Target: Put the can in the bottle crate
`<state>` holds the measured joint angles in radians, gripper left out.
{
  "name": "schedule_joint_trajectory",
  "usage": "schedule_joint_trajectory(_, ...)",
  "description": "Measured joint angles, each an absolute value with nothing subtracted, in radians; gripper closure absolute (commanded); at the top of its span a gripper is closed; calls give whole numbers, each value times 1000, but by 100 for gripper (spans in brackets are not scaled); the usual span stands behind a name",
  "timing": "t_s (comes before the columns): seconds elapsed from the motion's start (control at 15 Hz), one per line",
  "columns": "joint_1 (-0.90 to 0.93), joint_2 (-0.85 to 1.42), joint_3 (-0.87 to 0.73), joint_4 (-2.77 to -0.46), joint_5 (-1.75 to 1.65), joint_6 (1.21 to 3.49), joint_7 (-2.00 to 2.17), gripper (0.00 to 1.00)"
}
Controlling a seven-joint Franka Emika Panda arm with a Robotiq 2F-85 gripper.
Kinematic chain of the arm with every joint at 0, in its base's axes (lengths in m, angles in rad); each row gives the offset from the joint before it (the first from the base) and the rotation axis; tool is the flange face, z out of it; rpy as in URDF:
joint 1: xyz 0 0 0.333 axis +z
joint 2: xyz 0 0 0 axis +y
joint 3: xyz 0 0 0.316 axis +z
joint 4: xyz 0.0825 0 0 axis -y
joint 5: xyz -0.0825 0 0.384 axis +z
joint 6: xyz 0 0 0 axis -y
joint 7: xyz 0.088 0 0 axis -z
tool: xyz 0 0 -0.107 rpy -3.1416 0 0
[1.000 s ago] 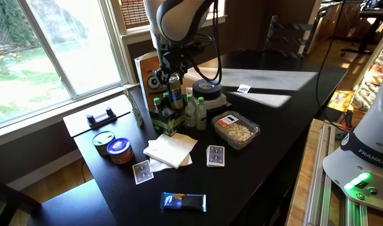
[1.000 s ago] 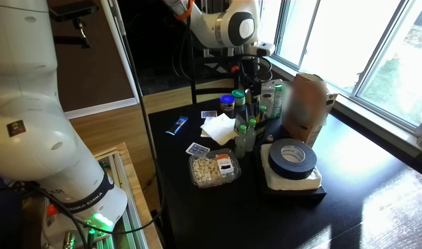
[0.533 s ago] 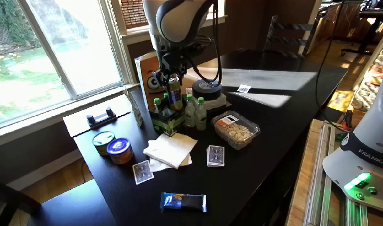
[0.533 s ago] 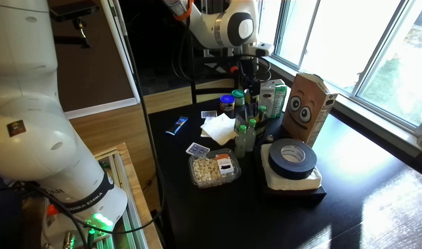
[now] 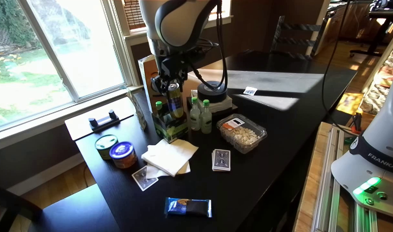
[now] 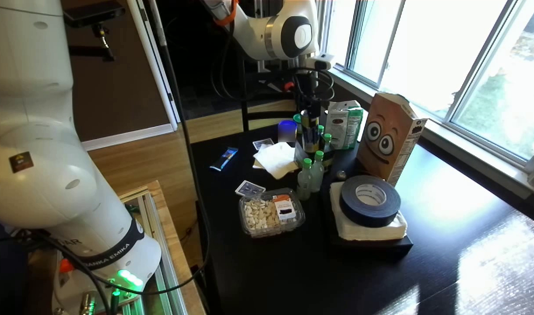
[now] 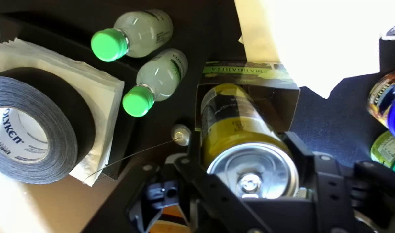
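Observation:
The can is tall, yellow and dark blue with a silver top. My gripper is shut on its upper end, a finger on each side. In both exterior views the can hangs nearly upright below the gripper. The bottle crate is a small dark and green open cardboard carrier. Its printed front wall shows in the wrist view, with the can's lower end over or inside its opening; I cannot tell how deep. A green-capped bottle stands in the crate. The can hides part of the inside.
Two green-capped bottles stand beside the crate. White napkins lie in front of it. A clear tub, a tape roll on napkins, an orange box with eyes, a pouch and a blue-lidded tin surround it.
The gripper and can have moved left and slightly down in an exterior view. The crate has shifted and turned slightly; the napkins and the playing card beside them have slid the same way.

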<state>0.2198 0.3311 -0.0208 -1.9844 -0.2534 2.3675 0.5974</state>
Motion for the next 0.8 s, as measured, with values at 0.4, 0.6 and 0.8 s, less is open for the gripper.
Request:
schedule_joint_trajectory(0.4,217,407,-21,-1984,-218,2380,611,62)
schedule_joint_trajectory(0.6,217,458,-21,-1979,-164,2404,613,62)
schedule_joint_trajectory(0.8,214,489,-21,-1973,-102,2420,618,6)
